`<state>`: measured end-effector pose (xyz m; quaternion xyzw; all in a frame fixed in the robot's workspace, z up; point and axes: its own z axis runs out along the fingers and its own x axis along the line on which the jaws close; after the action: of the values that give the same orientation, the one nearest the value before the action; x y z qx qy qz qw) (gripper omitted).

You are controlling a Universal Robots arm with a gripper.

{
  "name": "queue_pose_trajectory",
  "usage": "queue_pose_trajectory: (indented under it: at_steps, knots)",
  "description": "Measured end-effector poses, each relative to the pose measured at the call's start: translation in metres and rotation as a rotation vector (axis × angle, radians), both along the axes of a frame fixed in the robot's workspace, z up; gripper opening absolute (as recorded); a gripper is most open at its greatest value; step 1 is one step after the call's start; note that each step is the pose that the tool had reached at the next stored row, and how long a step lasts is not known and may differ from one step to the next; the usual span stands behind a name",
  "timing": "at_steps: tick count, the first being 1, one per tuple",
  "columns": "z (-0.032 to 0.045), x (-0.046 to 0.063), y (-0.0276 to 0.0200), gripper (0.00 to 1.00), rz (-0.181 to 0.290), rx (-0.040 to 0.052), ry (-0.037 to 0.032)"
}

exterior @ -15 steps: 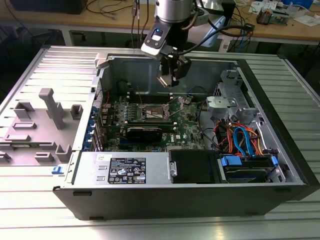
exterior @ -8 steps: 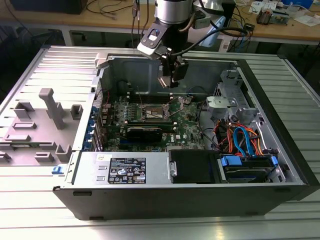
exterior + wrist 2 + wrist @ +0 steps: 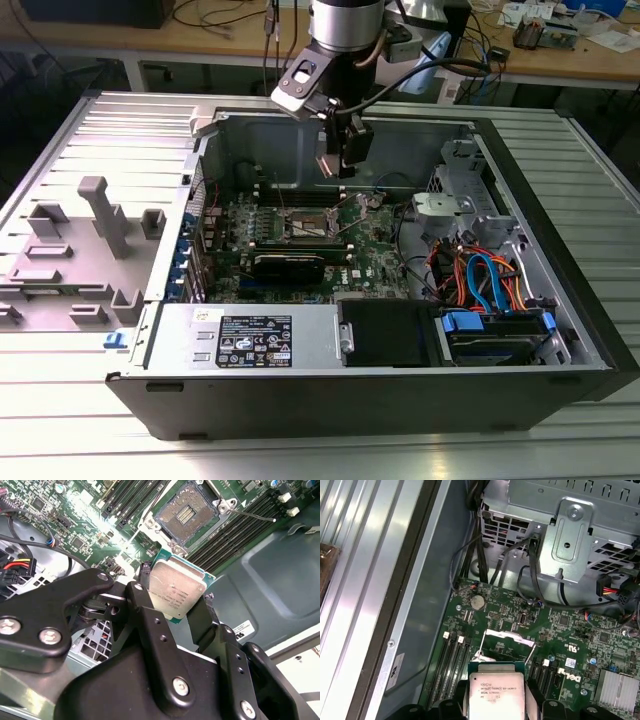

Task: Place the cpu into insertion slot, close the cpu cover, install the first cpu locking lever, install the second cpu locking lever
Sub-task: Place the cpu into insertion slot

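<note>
Holding the cpu (image 3: 495, 697) clamped by its edges, the gripper (image 3: 175, 592) hangs above the board (image 3: 75, 530), apart from the open insertion slot (image 3: 185, 515). Seating well likely demands a level cpu, squared to the slot.

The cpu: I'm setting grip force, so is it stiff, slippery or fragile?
Probably stiff: the cpu lies flat and unbent between the fingers. Its smooth metal top looks slippery. Likely light, since an edge pinch holds it.
</note>
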<state>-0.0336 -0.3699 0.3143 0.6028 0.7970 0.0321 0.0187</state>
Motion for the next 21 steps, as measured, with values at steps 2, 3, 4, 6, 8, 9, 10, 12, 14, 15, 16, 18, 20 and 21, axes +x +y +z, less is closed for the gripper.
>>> queue_pose_trajectory:
  at_steps: [2, 3, 4, 6, 8, 9, 10, 12, 14, 15, 16, 18, 20, 21]
  knots:
    - [-0.0001, 0.0, -0.0004, 0.54, 0.0, 0.0, 0.0]
    - [-0.0001, 0.0, -0.0004, 0.54, 0.0, 0.0, 0.0]
    - [-0.0001, 0.0, -0.0004, 0.54, 0.0, -0.0001, 0.0]
    - [-0.0002, 0.0, -0.0004, 0.54, 0.0, 0.0, -0.0001]
    - [-0.0002, 0.0, -0.0004, 0.54, 0.0, 0.0, -0.0001]
    - [-0.0002, 0.0, -0.0004, 0.54, 0.0, 0.0, -0.0001]
    - [-0.0002, 0.0, -0.0004, 0.54, 0.0, 0.0, 0.0]
    - [-0.0002, 0.0, -0.0004, 0.54, 0.0, 0.0, -0.0001]
    - [-0.0004, 0.0, -0.0003, 0.54, -0.008, 0.0001, -0.0001]
    - [-0.0006, 0.0, -0.0004, 0.54, -0.029, 0.0002, -0.0001]
    - [-0.0007, 0.0, -0.0004, 0.54, -0.044, 0.0002, -0.0001]
    - [-0.0011, 0.0, -0.0003, 0.54, -0.07, 0.0002, -0.0001]
    - [-0.0012, 0.0, -0.0004, 0.54, -0.095, 0.0, 0.0]
    - [-0.0012, 0.0, -0.0004, 0.54, -0.098, 0.0, 0.0]
